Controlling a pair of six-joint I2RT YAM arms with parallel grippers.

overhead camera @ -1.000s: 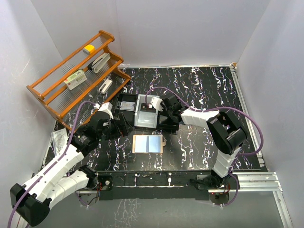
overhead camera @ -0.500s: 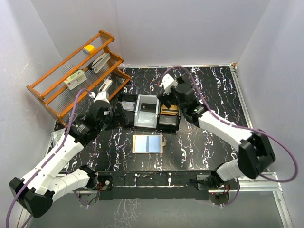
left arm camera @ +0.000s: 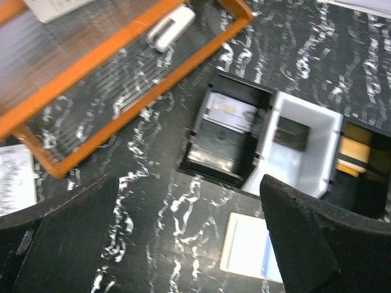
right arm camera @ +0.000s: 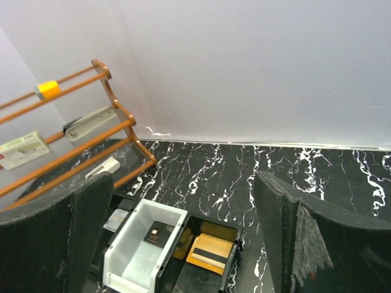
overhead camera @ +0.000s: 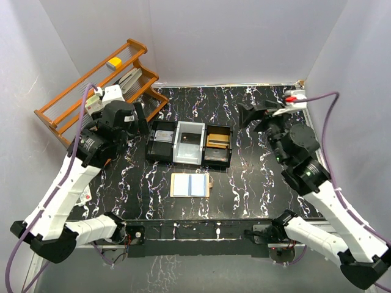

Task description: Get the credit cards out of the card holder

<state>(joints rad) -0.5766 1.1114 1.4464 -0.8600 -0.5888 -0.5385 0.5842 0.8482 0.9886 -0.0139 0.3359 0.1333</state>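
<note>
Shows the right fingers (overhead camera: 249, 113) pulled back from the tray (overhead camera: 153, 155) to the upper right of the overhead view. Shows them spread fully within the last second and holding nothing. Shows the left fingers (overhead camera: 135, 117) likewise lifted away toward the rack (overhead camera: 61, 119) at upper left, spread wide as before and also empty. Leaves 1 orange-brown credit card (overhead camera: 217, 141) lying in the tray's right compartment, uncovered once the right arm cleared. Keeps the card holder (overhead camera: 179, 185) where it was, open flat on the desk (overhead camera: 263, 177) at lower centre, near the tray's front edge but apart from it. Shows no credit card on its right half. Suggests 1 delivery finished and both arms free. Suggests the task finished, as no card shows in the holder. Cannot tell whether any card sits hidden in it.
</note>
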